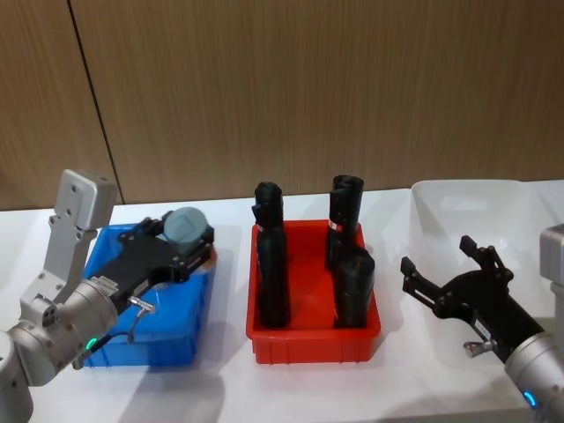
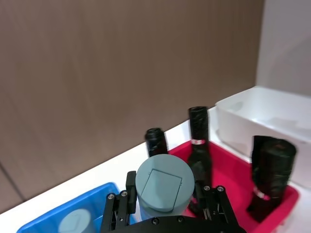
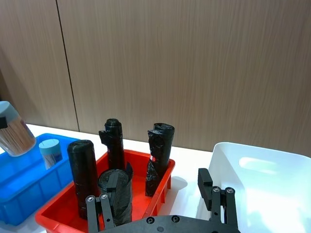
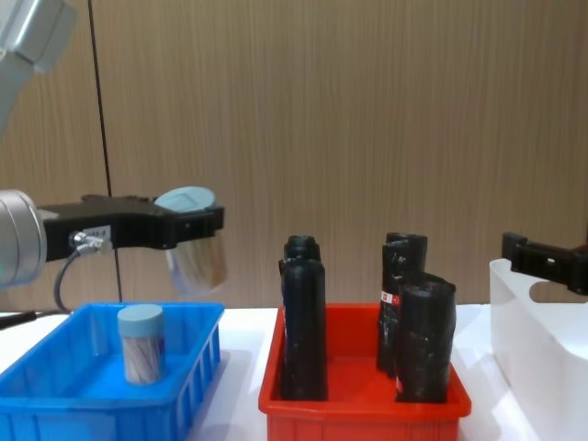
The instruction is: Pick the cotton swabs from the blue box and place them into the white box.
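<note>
My left gripper [image 1: 185, 240] is shut on one tub of cotton swabs [image 1: 187, 227] and holds it in the air above the right end of the blue box [image 1: 181, 339]. From the chest the held tub [image 4: 193, 246] hangs tilted, well above the box rim [image 4: 110, 404]. A second tub [image 4: 141, 343] stands upright inside the blue box. The left wrist view shows the held tub's pale lid [image 2: 162, 187] between the fingers [image 2: 118, 209]. My right gripper [image 1: 441, 256] is open and holds nothing, over the near left side of the white box [image 1: 476, 198].
A red bin [image 1: 313, 339] with several tall black wrapped rolls [image 1: 271, 269] stands between the blue box and the white box [image 4: 533, 349]. A wood-panel wall runs behind the white table.
</note>
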{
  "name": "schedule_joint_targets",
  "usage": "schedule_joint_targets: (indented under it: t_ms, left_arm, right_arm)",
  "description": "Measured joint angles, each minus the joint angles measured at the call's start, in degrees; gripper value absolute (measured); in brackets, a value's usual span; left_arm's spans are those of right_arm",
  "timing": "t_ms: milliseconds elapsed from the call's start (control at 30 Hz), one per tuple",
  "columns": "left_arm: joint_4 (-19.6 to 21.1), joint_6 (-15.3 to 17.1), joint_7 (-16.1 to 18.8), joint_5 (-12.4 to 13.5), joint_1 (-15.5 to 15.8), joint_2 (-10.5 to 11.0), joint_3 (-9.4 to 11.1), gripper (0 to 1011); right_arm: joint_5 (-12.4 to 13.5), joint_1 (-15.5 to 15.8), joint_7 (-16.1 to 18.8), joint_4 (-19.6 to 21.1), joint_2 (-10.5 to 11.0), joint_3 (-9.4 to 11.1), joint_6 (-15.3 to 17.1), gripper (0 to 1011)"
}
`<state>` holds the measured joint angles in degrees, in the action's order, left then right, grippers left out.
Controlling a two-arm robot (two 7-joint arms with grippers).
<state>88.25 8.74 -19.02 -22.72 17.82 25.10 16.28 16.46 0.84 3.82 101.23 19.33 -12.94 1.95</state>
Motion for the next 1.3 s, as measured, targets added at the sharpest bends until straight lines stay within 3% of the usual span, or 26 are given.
schedule_joint_targets:
  t_ms: [767, 1167, 1300]
  left_arm:
    - [-1.0, 2.3, -19.6, -8.9, 2.7, -0.6, 0.6, 672]
    - [-3.9, 5.1, -29.6, -10.6, 5.6, -2.0, 2.0, 672]
    - [-4.3, 5.8, -30.9, -10.7, 6.0, -2.2, 2.3, 672]
  right_arm:
    - [0.0, 0.0, 0.0, 0.0, 0.0, 0.0, 0.0, 1002]
    - [0.0, 0.0, 0.0, 0.0, 0.0, 0.0, 0.0, 1002]
    - [0.0, 0.0, 0.0, 0.0, 0.0, 0.0, 0.0, 1002]
